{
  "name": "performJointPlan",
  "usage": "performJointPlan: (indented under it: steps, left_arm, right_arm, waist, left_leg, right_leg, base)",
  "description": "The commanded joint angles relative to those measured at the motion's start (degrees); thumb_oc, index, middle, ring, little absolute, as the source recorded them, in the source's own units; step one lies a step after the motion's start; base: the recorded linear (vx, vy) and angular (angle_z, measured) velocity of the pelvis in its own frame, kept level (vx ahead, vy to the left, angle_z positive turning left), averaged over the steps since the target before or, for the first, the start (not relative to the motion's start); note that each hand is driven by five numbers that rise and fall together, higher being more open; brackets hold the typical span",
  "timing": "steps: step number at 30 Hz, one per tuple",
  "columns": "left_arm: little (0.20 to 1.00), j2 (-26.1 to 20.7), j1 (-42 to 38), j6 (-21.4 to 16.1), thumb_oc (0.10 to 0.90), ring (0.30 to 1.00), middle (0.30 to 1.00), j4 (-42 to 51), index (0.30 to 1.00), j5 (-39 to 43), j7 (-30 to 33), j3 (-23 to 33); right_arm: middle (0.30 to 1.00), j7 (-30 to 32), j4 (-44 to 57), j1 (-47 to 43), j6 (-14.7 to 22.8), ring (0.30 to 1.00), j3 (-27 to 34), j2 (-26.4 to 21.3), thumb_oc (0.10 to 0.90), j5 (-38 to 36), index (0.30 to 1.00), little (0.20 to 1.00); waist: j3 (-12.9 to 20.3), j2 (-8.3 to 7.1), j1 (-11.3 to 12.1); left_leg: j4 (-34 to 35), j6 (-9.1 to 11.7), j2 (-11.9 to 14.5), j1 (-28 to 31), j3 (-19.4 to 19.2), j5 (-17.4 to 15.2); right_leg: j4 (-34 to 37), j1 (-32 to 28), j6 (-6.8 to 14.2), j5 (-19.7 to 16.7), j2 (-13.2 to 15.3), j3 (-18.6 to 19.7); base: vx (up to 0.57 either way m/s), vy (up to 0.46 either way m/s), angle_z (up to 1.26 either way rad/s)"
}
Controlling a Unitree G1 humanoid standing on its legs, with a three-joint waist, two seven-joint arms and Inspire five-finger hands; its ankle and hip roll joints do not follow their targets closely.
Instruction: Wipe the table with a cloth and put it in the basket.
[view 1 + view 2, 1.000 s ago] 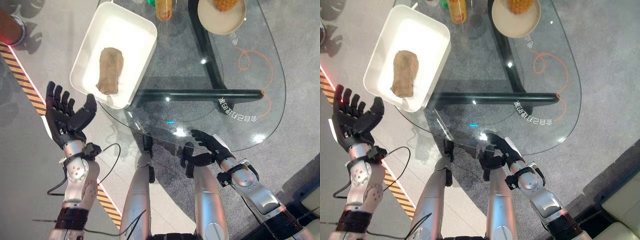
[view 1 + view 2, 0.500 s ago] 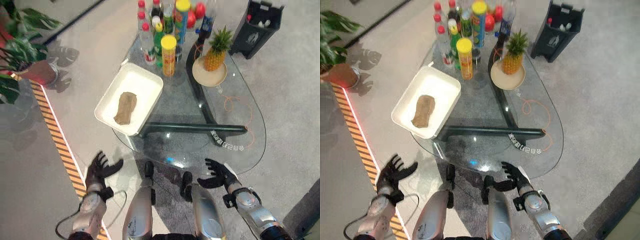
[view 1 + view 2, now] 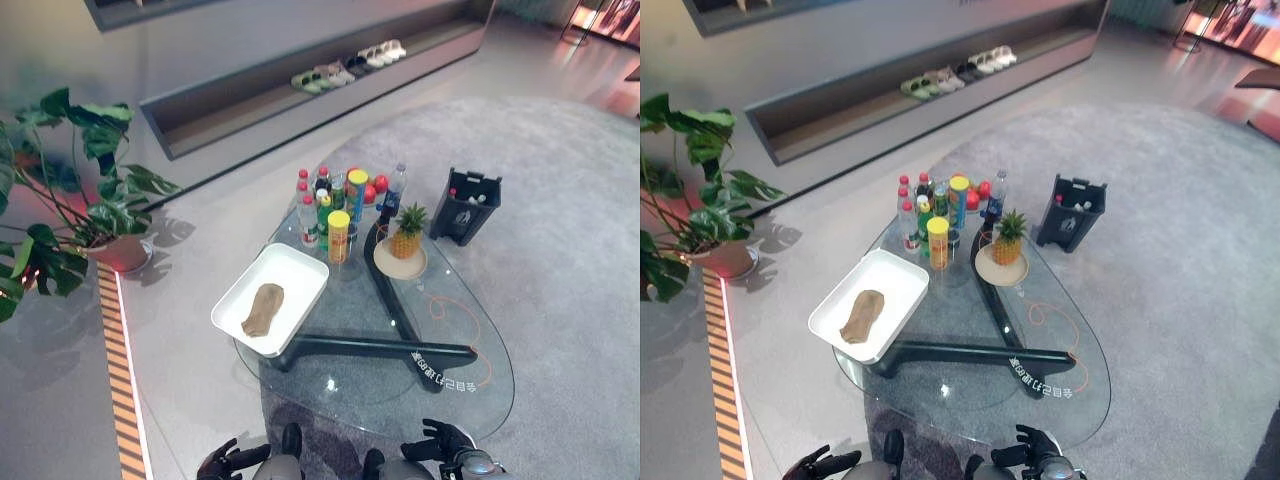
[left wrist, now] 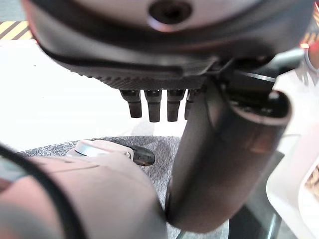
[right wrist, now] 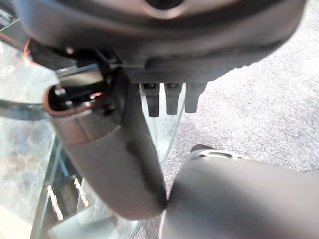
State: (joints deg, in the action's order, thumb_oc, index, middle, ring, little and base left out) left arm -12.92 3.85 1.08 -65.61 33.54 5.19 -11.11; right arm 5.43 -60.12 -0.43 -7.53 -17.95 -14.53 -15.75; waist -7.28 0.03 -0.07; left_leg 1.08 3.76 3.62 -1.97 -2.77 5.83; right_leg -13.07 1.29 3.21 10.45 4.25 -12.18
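One brown cloth lies in the single white basket at the glass counter's left edge, well apart from left robot hand & right robot hand, both w/ fingers spread, empty, below the near edge.

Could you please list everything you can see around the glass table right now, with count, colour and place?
Glass table: one, clear top on a dark base, on the grey carpet.
Basket: one, white, on the table's left part.
Cloth: one, brown, lying inside the basket.
Bottles and cans: a cluster, mixed red, green and yellow, at the table's far end.
Pineapple: one, on a beige plate right of the cluster.
Bin: one, dark, on the carpet right of the table.
Potted plant: one, green, on the floor at the left.
Shoes: several pairs, pale, on the low wall shelf.
Left hand: dark, open, low near the table's near edge.
Right hand: dark, open, at the near edge too.
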Motion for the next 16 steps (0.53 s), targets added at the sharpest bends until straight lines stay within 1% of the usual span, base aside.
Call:
performJointPlan:
  steps: [1, 2, 4, 6, 11, 16]
  left_arm:
    - [0.900, -0.5, -1.6, 0.9, 0.800, 0.900, 0.900, -1.7, 0.900, -1.6, -2.3, -0.7]
    - [0.900, -0.2, -1.9, 1.9, 0.800, 0.900, 0.900, -3.2, 0.900, -1.3, -3.1, -0.2]
    - [0.900, 0.0, -1.9, 2.3, 0.800, 0.900, 0.900, -4.0, 0.900, -1.9, -3.6, 0.2]
    - [0.900, 0.3, -2.4, 3.2, 0.800, 0.900, 0.900, -5.4, 0.900, -0.9, -5.0, 0.6]
    - [0.900, 0.9, -3.1, 4.0, 0.800, 0.900, 0.900, -6.9, 0.900, -0.6, -6.7, 1.3]
    - [0.900, 1.5, -3.3, 4.8, 0.800, 0.900, 0.900, -8.1, 0.900, 1.7, -5.4, 2.3]
  right_arm:
    - [0.900, -0.5, -3.4, -0.2, -1.5, 0.900, -0.5, -1.1, 0.800, 1.0, 0.900, 0.900]
    - [0.900, -0.9, -6.1, -0.5, -2.2, 0.900, 0.6, -0.5, 0.800, -0.7, 0.900, 0.900]
    - [0.900, -1.1, -7.5, -0.6, -2.5, 0.900, 1.3, -0.2, 0.800, -0.7, 0.900, 0.900]
    - [0.900, -2.2, -10.3, -0.9, -2.6, 0.900, 1.8, 0.1, 0.800, 1.3, 0.900, 0.900]
    - [0.900, -2.9, -12.8, -1.3, -3.0, 0.900, 2.2, 0.5, 0.800, 2.0, 0.900, 0.900]
    - [0.900, -4.2, -13.8, -1.5, -2.9, 0.900, 2.3, 0.9, 0.800, 3.3, 0.900, 0.900]
  waist:
    - [-2.8, -1.83, 0.3]
    - [-2.2, -1.66, 0.3]
    - [-1.8, -1.46, 0.2]
    - [-0.8, -1.00, 0.0]
    - [0.4, -0.55, 0.0]
    - [1.5, -0.54, 0.0]
  left_leg:
    - [-4.0, -0.3, -3.9, 3.6, -1.6, -8.5]
    - [-3.7, -0.3, -3.8, 4.3, -1.7, -8.6]
    - [-3.3, -0.2, -3.6, 4.7, -1.8, -8.6]
    - [-2.2, -0.2, -3.2, 5.7, -1.8, -8.4]
    - [-1.1, -0.2, -2.9, 6.7, -1.7, -8.3]
    - [-0.9, -0.3, -2.9, 7.4, -1.5, -8.5]
  right_leg:
    - [12.3, -4.8, 1.6, -8.3, -1.9, 2.4]
    - [13.1, -5.6, 1.7, -8.6, -1.8, 2.5]
    - [13.4, -5.9, 1.7, -8.7, -1.8, 2.6]
    - [13.8, -6.5, 1.7, -8.7, -1.9, 2.9]
    - [14.1, -7.2, 1.5, -8.4, -1.9, 2.8]
    - [14.2, -7.8, 1.4, -8.2, -1.9, 3.0]
  base:
    - [0.05, -0.019, -0.02]
    - [0.06, -0.022, -0.02]
    - [0.05, -0.017, -0.03]
    - [0.05, -0.014, -0.05]
    - [0.06, -0.005, -0.04]
    - [0.06, -0.002, -0.01]
